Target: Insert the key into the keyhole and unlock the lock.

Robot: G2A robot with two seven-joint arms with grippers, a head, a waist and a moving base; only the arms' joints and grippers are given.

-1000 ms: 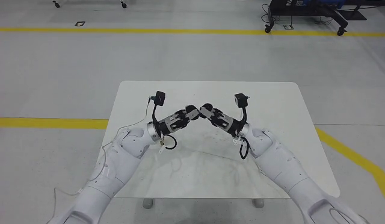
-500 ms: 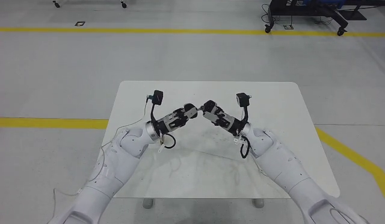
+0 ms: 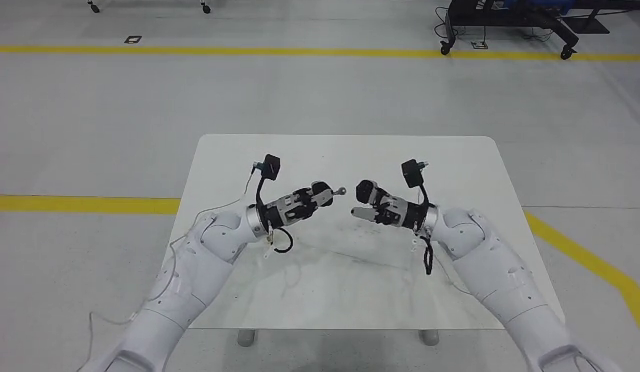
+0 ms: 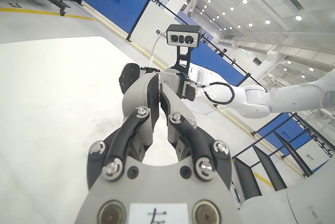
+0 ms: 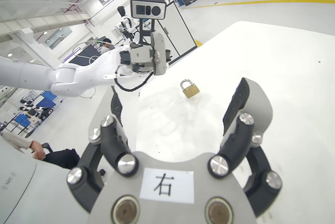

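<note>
A small brass padlock (image 5: 191, 90) lies flat on the white table, its shackle pointing away from my right gripper. From above it cannot be made out. My right gripper (image 5: 179, 89) is open, held above the table a short way from the padlock, with nothing between its fingers; from above it sits right of centre (image 3: 358, 208). My left gripper (image 4: 159, 90) is shut and hovers over the table beyond the padlock (image 3: 325, 192). A small silver key can be made out between its pads.
The white table (image 3: 460, 162) carries only the padlock. Both arms come in from the near edge and face each other over the middle. Grey floor with yellow lines surrounds the table, and wheeled racks (image 3: 510, 12) stand far behind.
The two grippers were touching over the table's middle. The right gripper has drawn back to the right and opened, and the padlock now lies on the table.
</note>
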